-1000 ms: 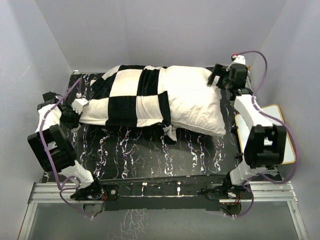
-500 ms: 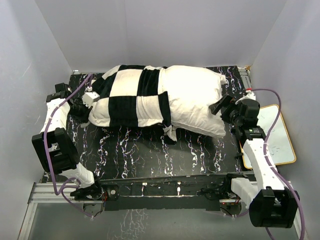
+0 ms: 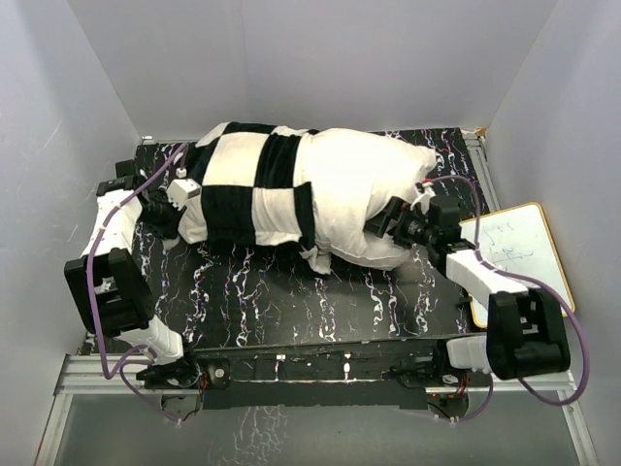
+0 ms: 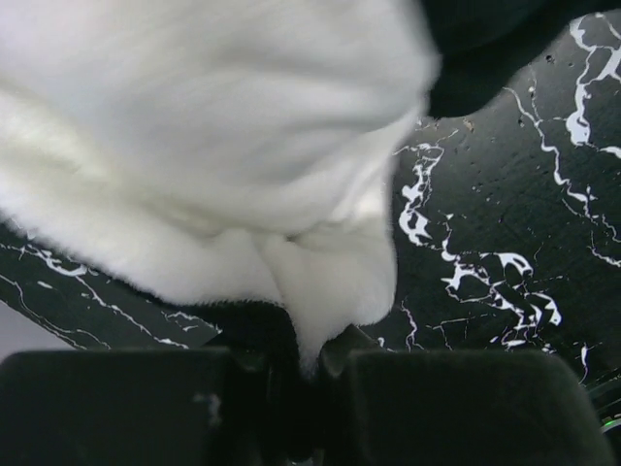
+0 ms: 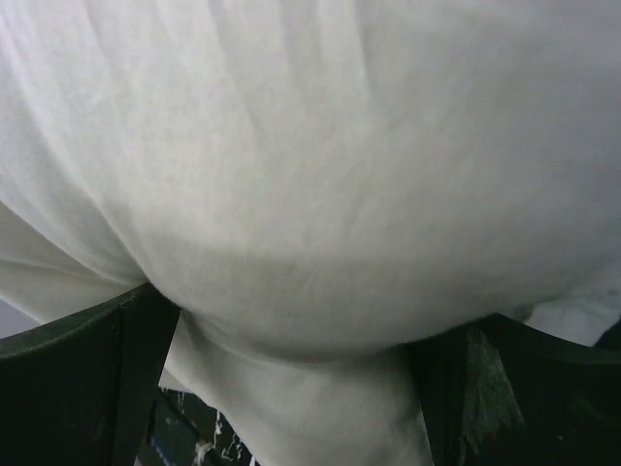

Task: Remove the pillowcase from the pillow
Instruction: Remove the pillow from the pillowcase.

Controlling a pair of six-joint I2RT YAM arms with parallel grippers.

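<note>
The plump off-white rectangular pillow [image 3: 374, 184] lies across the black, white-veined bench [image 3: 281, 291]. Its left half sits inside the plush black-and-white checkerboard pillowcase [image 3: 243, 189] and its right half is bare. The left fingers [image 4: 126, 408] are pressed together on a small fold of white plush at the case's closed end. The right fingers [image 5: 68, 388] stand wide apart, pushed against the bare pillow, whose fabric bulges between them ungripped.

The left pinch takes only a thin tuck, so a hard pull could slip it free. If the right fingers close on loose skin rather than stuffing, the pillow would likely travel with the case and nothing would separate. If the 2 arms pull out of line, the whole bundle could slide toward the bench edge.
</note>
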